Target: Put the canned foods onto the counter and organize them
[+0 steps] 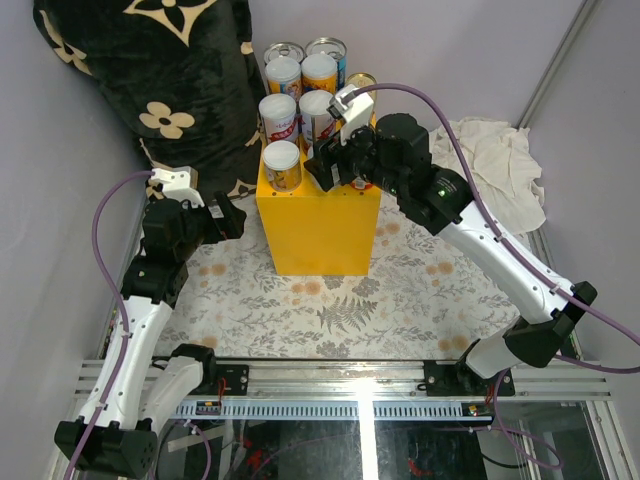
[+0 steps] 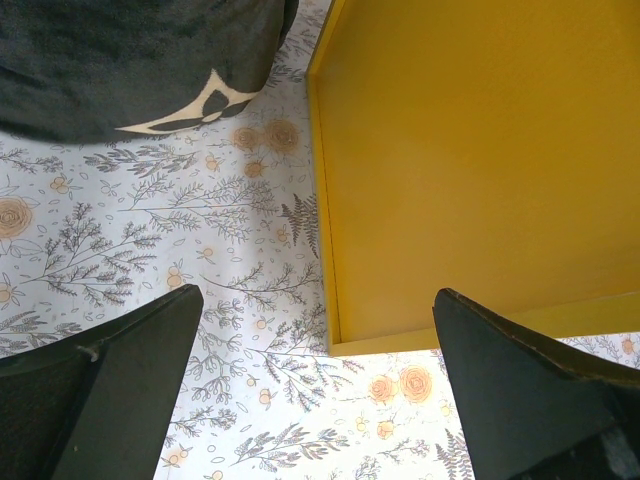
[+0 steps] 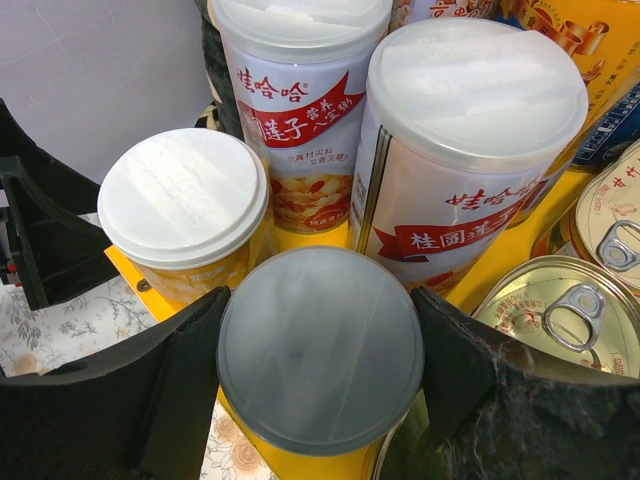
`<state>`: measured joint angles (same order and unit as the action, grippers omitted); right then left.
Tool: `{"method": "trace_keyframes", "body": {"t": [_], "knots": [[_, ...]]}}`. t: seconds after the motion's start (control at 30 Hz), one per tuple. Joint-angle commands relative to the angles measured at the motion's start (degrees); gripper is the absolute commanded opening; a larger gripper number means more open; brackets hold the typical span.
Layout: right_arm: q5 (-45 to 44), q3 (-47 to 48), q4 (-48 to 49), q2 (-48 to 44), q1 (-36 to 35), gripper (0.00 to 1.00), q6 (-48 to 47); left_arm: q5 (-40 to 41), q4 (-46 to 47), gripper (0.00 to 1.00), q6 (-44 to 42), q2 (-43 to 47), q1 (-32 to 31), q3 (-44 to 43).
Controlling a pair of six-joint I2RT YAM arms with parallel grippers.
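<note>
Nearest, grey-lidded can (image 3: 320, 350) pinched in my right gripper (image 3: 320, 325) at the counter (image 1: 320, 230) top edge, beside other sealed cans (image 3: 300, 90). My left gripper (image 2: 318, 300) spread wide over the mat (image 2: 150, 220).

Your left gripper (image 2: 318, 292) has its jaws wide, only bare mat (image 2: 150, 220) between them. Ahead-right the counter (image 2: 480, 150) wall blocks you, ahead-left a dark cushion (image 2: 120, 60) — a strip of mat runs free between the two. On your right gripper (image 3: 320, 300), a grey-lidded can (image 3: 320, 345) fills the gap from finger to finger. Two tall cans (image 3: 300, 100) stand close ahead, a short can (image 3: 185, 195) ahead-left, gold tins (image 3: 560, 315) hard beside the right-hand finger — you have open room only outside the left-hand one.
</note>
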<state>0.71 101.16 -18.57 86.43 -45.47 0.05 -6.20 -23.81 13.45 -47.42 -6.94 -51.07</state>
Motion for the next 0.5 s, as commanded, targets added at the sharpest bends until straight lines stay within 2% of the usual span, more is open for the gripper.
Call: {"method": "trace_keyframes", "body": {"t": [0.0, 0.03, 0.13, 0.4, 0.47], "knots": [[1.4, 1.7, 6.6, -0.4, 0.7, 0.33, 0.7, -0.1, 1.4, 1.00, -0.2, -0.1, 0.5, -1.0], [1.7, 1.8, 6.6, -0.4, 0.7, 0.47, 0.8, -0.1, 1.4, 1.00, -0.2, -0.1, 0.5, -1.1], [2.3, 1.9, 6.5, -0.3, 0.7, 0.71, 1.2, -0.1, 1.4, 1.00, -0.3, -0.1, 0.5, -1.1], [3.5, 2.0, 6.9, -0.4, 0.7, 0.99, 1.8, 0.0, 1.3, 1.00, -0.2, -0.3, 0.5, -1.2], [3.3, 1.7, 7.3, -0.6, 0.7, 1.00, 2.1, 0.0, 1.3, 1.00, -0.2, -0.3, 0.6, -1.3]]}}
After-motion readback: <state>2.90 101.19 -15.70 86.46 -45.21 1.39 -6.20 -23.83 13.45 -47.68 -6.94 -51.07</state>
